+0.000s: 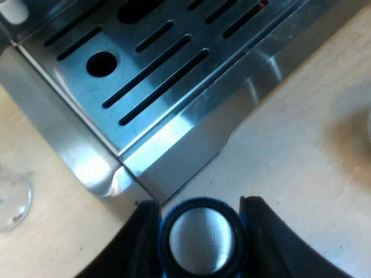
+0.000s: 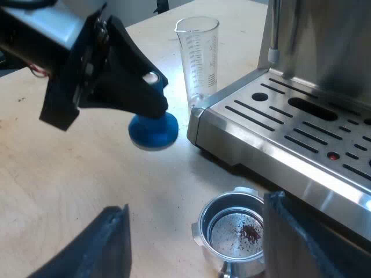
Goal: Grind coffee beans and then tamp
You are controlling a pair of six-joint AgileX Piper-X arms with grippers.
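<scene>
My left gripper [image 1: 199,204] is shut on the blue tamper [image 1: 200,240], whose round metal face shows between the fingers, close to the corner of the espresso machine's drip tray [image 1: 151,75]. In the right wrist view the same left gripper [image 2: 155,106] holds the tamper [image 2: 152,130] with its blue base at the wooden table, near the measuring glass [image 2: 199,58]. My right gripper [image 2: 194,246] is open. The metal holder [image 2: 235,231] lies on the table between its fingers. Its basket holds only a few dark coffee specks, and its handle is mostly hidden.
The slotted steel drip tray [image 2: 290,133] juts out over the table right beside the holder. A steam wand [image 2: 272,35] hangs above the tray. The clear measuring glass [image 1: 11,200] stands empty by the tray's corner. Bare wooden table [image 2: 75,179] lies around the tamper.
</scene>
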